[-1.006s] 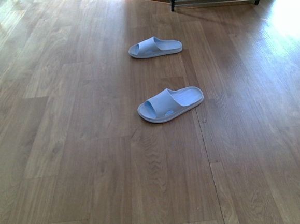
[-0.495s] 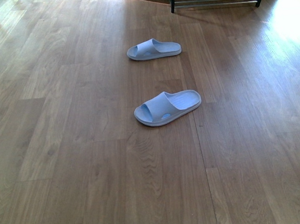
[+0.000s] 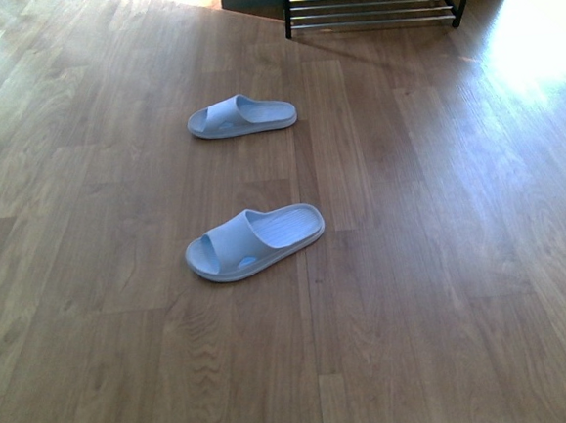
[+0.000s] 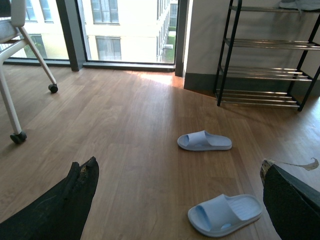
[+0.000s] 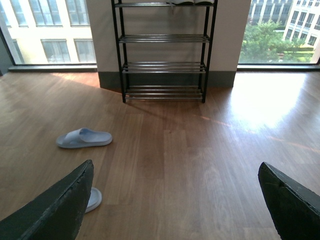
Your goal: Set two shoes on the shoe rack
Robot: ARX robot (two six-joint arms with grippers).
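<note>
You're seeing both claws gaping wide w/ nothing in them, left gripper [image 4: 176, 167] and right gripper [image 5: 175, 169], while the shoe rack [image 5: 162, 38] is standing well ahead against the wall, near slide [image 3: 254, 241] and far slide [image 3: 241, 116] lying btwn.

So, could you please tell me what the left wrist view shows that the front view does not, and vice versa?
Only the left wrist view shows the shoe rack's upper tiers, the windows, a chair's castored legs and the left gripper, which is open. Only the front view shows the stretch of wooden floor on the robot's side of the near slide. Both views share that near slide and the far slide, pale blue and lying apart on the floor, and the rack's lowest bars.
</note>
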